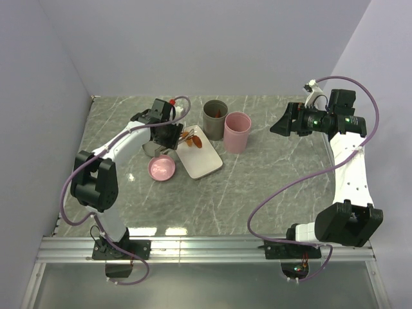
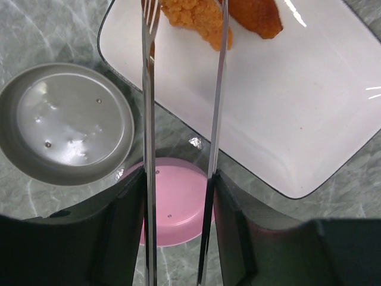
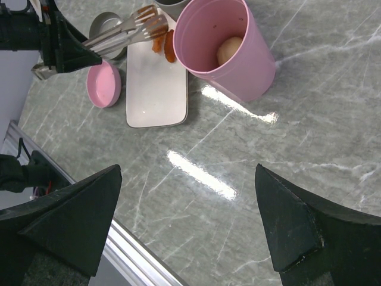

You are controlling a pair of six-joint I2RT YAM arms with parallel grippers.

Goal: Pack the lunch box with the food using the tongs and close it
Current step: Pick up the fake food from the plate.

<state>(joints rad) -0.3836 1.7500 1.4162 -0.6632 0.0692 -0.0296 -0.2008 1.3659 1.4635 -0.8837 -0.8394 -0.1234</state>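
My left gripper (image 2: 178, 186) is shut on the tongs (image 2: 218, 101), one finger pressing on each silver arm. The tong tips straddle a crumbed orange piece of food (image 2: 193, 13) at the far end of the white tray (image 2: 297, 113); a second glossy piece (image 2: 257, 15) lies beside it. From above, the left gripper (image 1: 168, 132) hangs just left of the tray. The dark grey lunch box (image 1: 211, 123) stands open behind the tray, something orange showing inside. Its grey lid (image 2: 65, 122) lies inside-up left of the tray. My right gripper (image 3: 189, 220) is open, high over bare table at the right.
A pink cup (image 3: 235, 65) with a round pale item inside stands right of the lunch box. A pink lid (image 2: 178, 205) lies near the tray's front left corner, under my left gripper. The aluminium rail (image 1: 206, 248) runs along the near table edge.
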